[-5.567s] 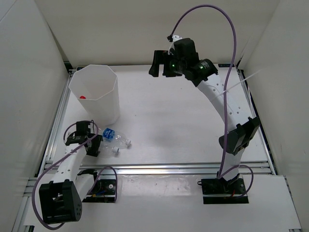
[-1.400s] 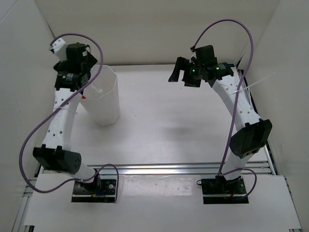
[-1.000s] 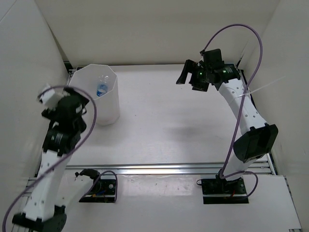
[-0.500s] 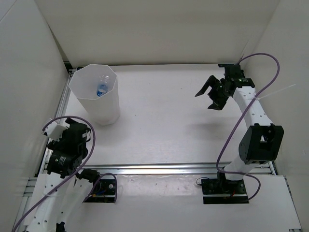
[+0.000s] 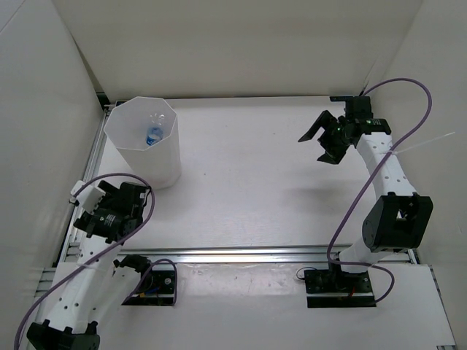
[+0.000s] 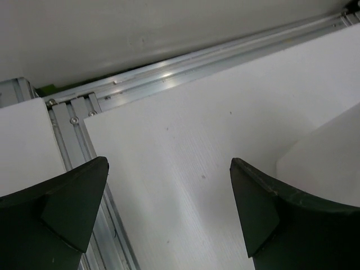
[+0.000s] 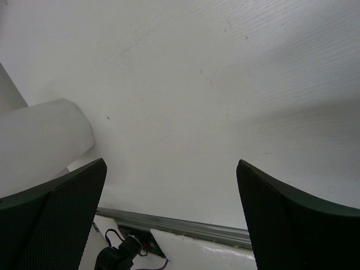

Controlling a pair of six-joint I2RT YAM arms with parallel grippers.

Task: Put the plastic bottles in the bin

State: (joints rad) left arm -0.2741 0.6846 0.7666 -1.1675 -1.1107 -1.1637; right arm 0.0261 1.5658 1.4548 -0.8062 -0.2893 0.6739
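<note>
The bin [image 5: 172,128], tall, white and translucent with an octagonal rim, stands at the back left of the table. Inside it lies a clear plastic bottle with a blue label [image 5: 153,135]; anything deeper is hidden. My left gripper [image 5: 117,201] hangs open and empty near the table's left edge, in front of the bin. The left wrist view shows its gripper [image 6: 169,163] over bare table, with the bin's wall [image 6: 332,152] to the right. My right gripper [image 5: 317,144] is open and empty above the back right; in the right wrist view this gripper [image 7: 171,163] holds nothing.
An aluminium rail [image 6: 185,56] runs along the table's left side, and another rail [image 5: 255,255] crosses the near edge. White walls enclose the left, back and right. The arm bases [image 5: 339,281] sit on the near shelf. The bin [image 7: 45,140] shows far off in the right wrist view.
The left arm has risen near the table's left edge. The right gripper has swung rightward and turned. Both stay open; the bottles have left the table, and one now shows in the bin.
</note>
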